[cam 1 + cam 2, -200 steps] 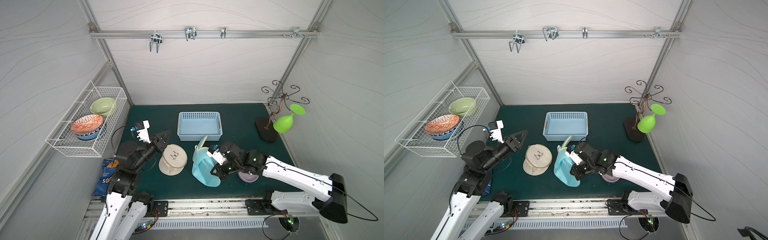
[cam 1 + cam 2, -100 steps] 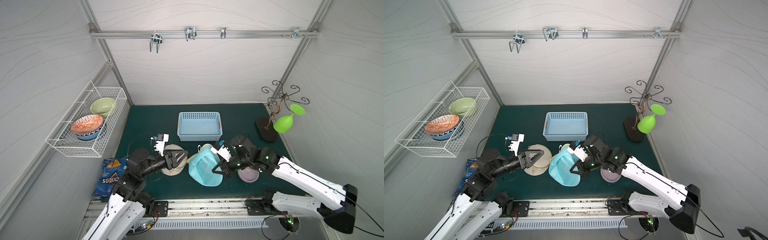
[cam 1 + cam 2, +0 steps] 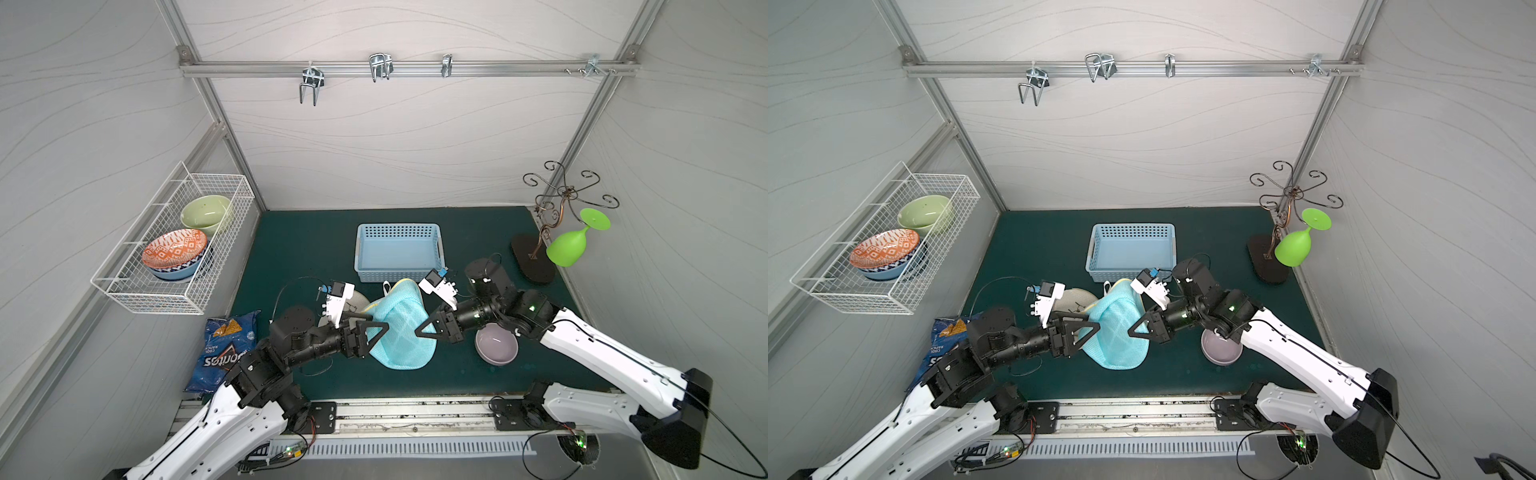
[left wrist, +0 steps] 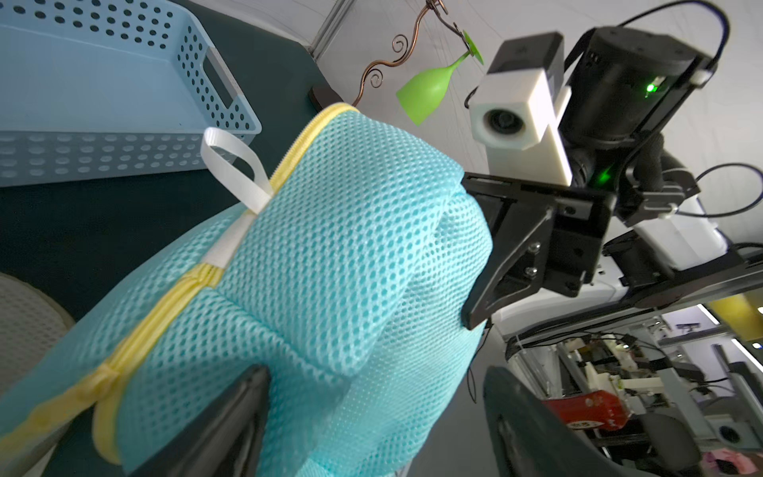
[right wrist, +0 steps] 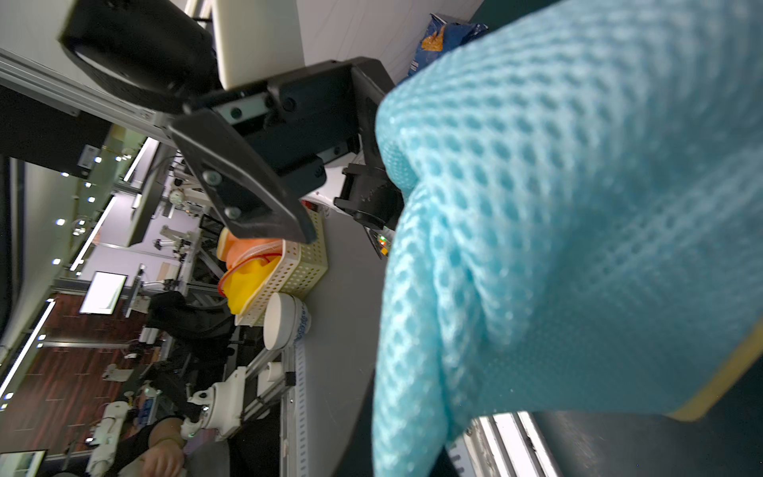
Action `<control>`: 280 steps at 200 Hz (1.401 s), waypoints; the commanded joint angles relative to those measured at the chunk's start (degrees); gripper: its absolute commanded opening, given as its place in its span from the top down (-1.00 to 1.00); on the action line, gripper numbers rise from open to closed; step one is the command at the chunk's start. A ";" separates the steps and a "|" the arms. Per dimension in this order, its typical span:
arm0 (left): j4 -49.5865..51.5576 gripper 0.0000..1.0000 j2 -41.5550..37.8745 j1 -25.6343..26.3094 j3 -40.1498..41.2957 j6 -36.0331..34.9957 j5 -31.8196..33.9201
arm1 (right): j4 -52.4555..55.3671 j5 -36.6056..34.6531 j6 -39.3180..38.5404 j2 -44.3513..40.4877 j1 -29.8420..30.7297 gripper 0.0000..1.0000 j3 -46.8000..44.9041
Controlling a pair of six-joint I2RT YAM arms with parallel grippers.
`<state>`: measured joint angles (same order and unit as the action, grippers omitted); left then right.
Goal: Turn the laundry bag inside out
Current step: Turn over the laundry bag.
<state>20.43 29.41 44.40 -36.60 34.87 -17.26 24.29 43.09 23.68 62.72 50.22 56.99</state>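
Bag (image 3: 401, 332), turquoise mesh with a yellow zipper, is bunched upright near the centre of the surface (image 3: 307, 249), at 6 o'clock from the basket (image 3: 398, 251). Right tool (image 3: 420, 331) meets it from 3 o'clock, jaws closed on a fold of mesh. Left tool (image 3: 380, 330) sits at 9 o'clock of the bag, jaws spread wide; in the left wrist view mesh lies against one finger (image 4: 231, 421) and the other finger stands clear. Bowl (image 3: 496, 345) rests at 3 o'clock, beneath the right arm (image 3: 582, 353).
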 commanded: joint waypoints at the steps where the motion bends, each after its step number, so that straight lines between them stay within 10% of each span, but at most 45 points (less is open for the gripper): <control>1: 3.53 -0.64 2.09 2.40 -3.93 -5.82 11.25 | -9.39 7.23 4.90 0.81 -0.46 1.00 -0.52; 33: 5.88 -0.34 4.29 2.62 -6.27 -7.52 19.44 | -15.10 10.82 9.88 0.16 -0.05 1.00 -3.81; 50: 5.22 1.00 3.96 2.62 -6.47 -5.65 24.82 | -14.19 10.63 9.01 -0.85 0.53 1.00 -4.88; 94: 8.10 1.00 6.27 1.59 -7.94 -4.51 27.21 | -29.16 15.82 14.95 -10.77 1.08 1.00 -11.28; 112: 2.22 1.00 8.76 -5.75 -4.01 -0.94 7.42 | -28.06 12.54 13.90 -14.98 -0.10 1.00 -9.09; 133: -19.29 0.25 10.52 -14.04 6.60 13.99 -15.16 | -29.94 6.99 16.06 -15.40 -3.31 1.00 -8.13; 195: -13.78 -0.30 -1.24 -13.92 6.57 14.22 -11.47 | -31.28 0.03 21.52 -9.52 -4.00 1.00 -7.02; 222: -13.98 0.03 0.87 -12.83 7.12 15.88 -12.59 | -32.84 -2.38 28.99 -3.65 -4.25 1.00 -7.20; 239: -8.53 0.99 1.52 -10.55 5.08 16.07 -9.25 | -30.43 -3.54 29.87 -0.32 -4.66 1.00 -7.36; 280: 0.85 1.00 -0.97 -7.50 -0.82 22.02 -1.31 | -32.78 -2.64 33.45 8.45 -7.64 1.00 -10.53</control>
<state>19.40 31.51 34.20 -30.50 52.69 -18.94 -5.48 47.86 55.20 66.08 44.86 47.72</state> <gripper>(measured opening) 0.048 0.071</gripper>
